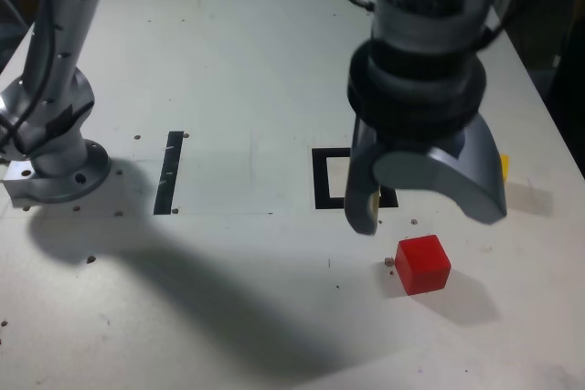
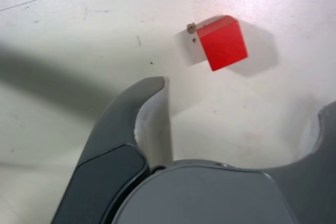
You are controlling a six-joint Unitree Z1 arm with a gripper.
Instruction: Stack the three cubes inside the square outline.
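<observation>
Your exterior view gives you the whole table (image 1: pixel 247 61): the gripper (image 1: pixel 425 207) hangs above it with its jaws spread wide and nothing between them. Just below and beyond the jaw tips, toward the camera, the red cube (image 1: pixel 422 264) sits on the table, clear of both fingers. Behind the gripper, the black square outline (image 1: pixel 322 180) shows only its exterior-view left part and, between the fingers, its near right corner; the hand covers the rest, so you cannot tell what lies inside it. A sliver of yellow (image 1: pixel 504 168) peeks out from behind the gripper on the exterior view's right; it may be the yellow cube, but too little shows to be sure. No green cube shows in either view.

Your wrist view drops all that and gives you only the red cube (image 2: pixel 223 43) ahead of the open jaws, with both dark fingers (image 2: pixel 149 114) close up and a small speck of debris (image 2: pixel 191 25) touching the cube's corner.

Away from the hand, on the exterior view's left, you have a thin black strip (image 1: pixel 171 173) and the arm's base (image 1: pixel 55 166).

The red cube lies flat, turned slightly askew to the outline's edges; being a cube, it has no long axis.
</observation>
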